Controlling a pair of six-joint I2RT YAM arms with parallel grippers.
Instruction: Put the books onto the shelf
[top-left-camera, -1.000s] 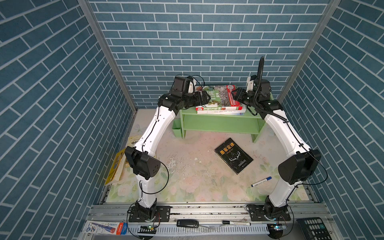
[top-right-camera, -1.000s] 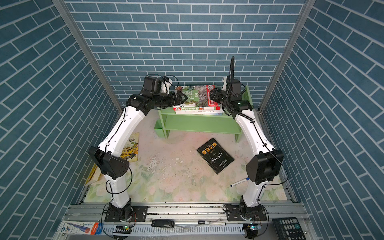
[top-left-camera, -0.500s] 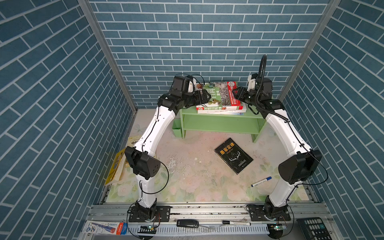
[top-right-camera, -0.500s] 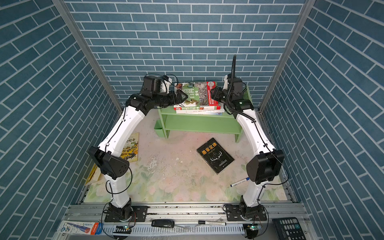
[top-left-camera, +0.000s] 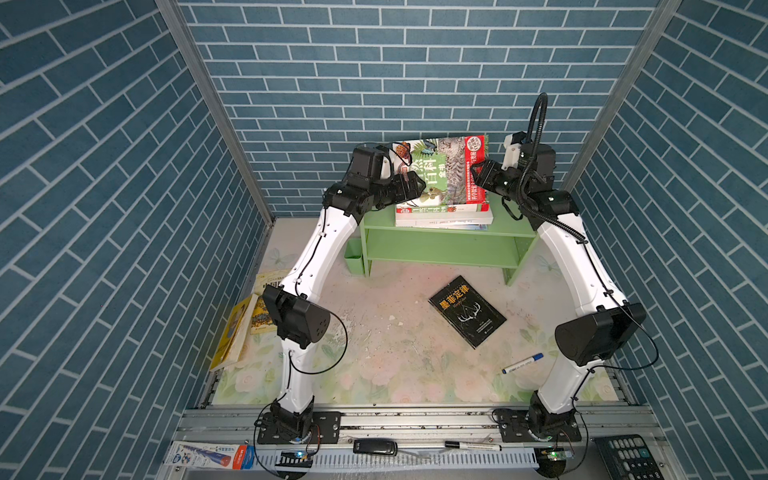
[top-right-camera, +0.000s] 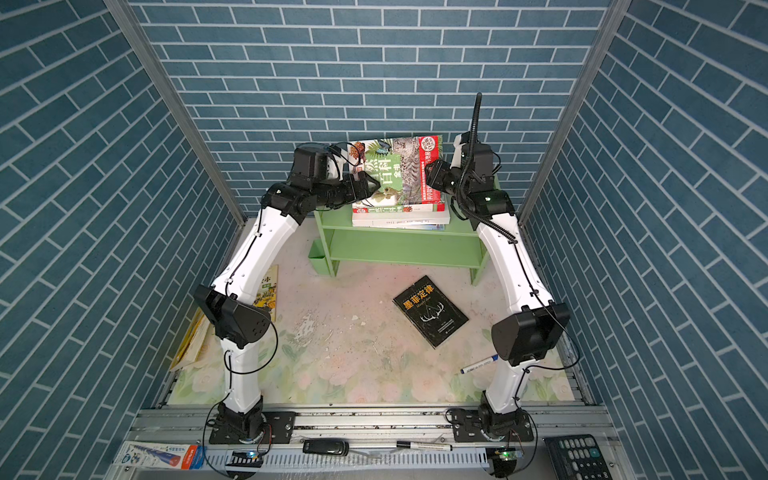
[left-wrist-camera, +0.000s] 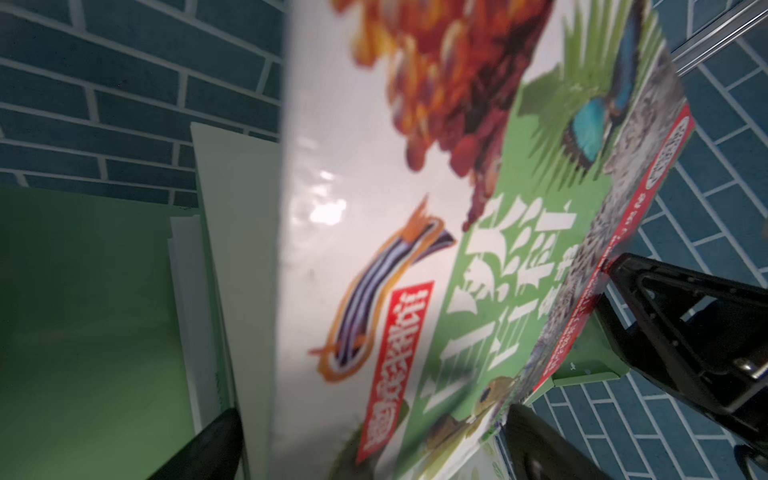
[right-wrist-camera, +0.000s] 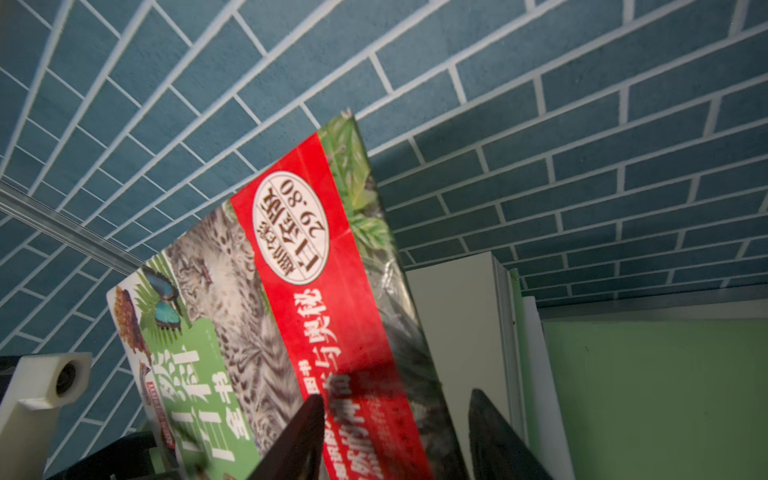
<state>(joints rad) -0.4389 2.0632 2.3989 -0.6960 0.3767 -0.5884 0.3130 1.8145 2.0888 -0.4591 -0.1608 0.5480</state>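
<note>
The green botanical book (top-left-camera: 444, 170) (top-right-camera: 399, 170) stands tilted, its front edge on a stack of white books (top-left-camera: 442, 216) (top-right-camera: 399, 218) atop the light green shelf (top-left-camera: 444, 249) (top-right-camera: 399, 249). My right gripper (top-left-camera: 478, 174) (top-right-camera: 432, 176) (right-wrist-camera: 397, 436) is part open around the green book's (right-wrist-camera: 291, 332) red-banded edge. My left gripper (top-left-camera: 409, 185) (top-right-camera: 370, 187) (left-wrist-camera: 376, 442) is open, its fingers straddling the opposite edge of the green book (left-wrist-camera: 374, 208). A black book with orange characters (top-left-camera: 467, 311) (top-right-camera: 430, 311) lies flat on the mat. Two yellow books (top-left-camera: 239, 328) (top-right-camera: 266, 291) lie at the left wall.
A blue-capped marker pen (top-left-camera: 522, 363) (top-right-camera: 479, 364) lies near the right arm's base. A small green cup-box (top-left-camera: 354, 255) (top-right-camera: 318, 251) hangs on the shelf's left side. Brick walls close in on three sides, right behind the shelf.
The green book has swung up from nearly flat on the stack to steeply tilted, and the right gripper rose with it. The left gripper stayed open beside it.
</note>
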